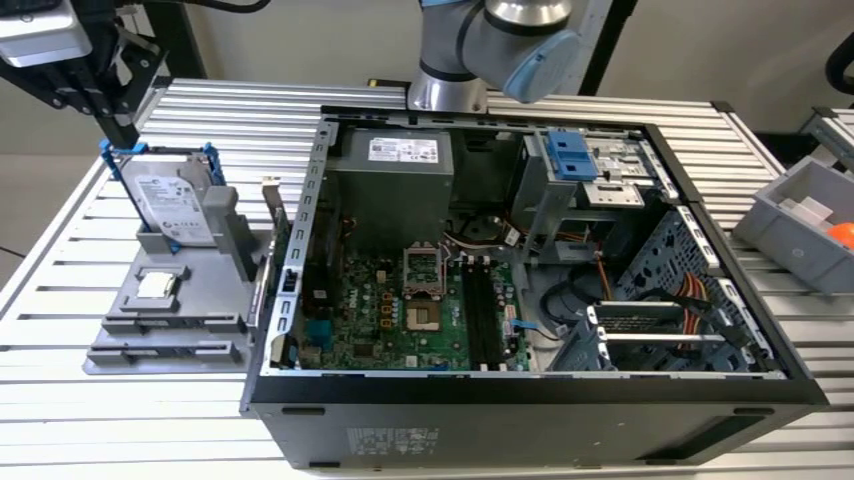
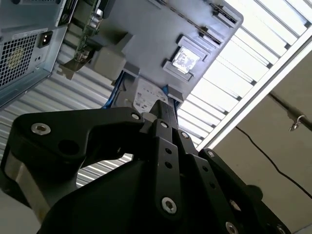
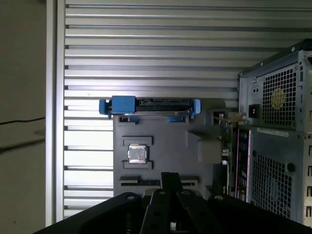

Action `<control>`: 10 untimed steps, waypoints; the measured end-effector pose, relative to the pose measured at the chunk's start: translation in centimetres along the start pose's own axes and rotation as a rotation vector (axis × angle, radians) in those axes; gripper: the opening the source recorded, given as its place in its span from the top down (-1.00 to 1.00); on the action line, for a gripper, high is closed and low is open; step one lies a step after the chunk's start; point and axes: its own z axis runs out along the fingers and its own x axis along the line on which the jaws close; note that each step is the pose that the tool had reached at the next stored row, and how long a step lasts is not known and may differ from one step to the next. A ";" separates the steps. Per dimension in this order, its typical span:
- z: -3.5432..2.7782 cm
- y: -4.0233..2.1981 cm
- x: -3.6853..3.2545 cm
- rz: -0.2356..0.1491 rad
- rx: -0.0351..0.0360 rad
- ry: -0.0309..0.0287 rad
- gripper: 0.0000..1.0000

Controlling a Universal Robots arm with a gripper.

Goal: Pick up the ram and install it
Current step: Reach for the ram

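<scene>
The gripper (image 1: pixel 127 140), fingers (image 2: pixel 163 109) pressed together on nothing, hangs over the grey tray (image 1: pixel 200 295) at the exterior view's left, where the ram (image 3: pixel 139 183) seems to stand edge-up in a near slot.

The arm (image 1: pixel 461 45) is silver-grey metal with a rounded pale blue joint cap (image 1: pixel 541 55). In the second wrist view the pincer (image 2: pixel 163 109) is matte black: flat hinged link bars, small holes, bright round-headed screws (image 2: pixel 40 128).
</scene>
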 end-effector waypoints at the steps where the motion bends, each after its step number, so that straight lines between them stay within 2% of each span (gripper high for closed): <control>1: 0.01 -0.06 0.00 0.000 0.0000 0.0001 1.00; 10: 0.05 -0.67 0.02 0.000 0.0000 0.0004 1.00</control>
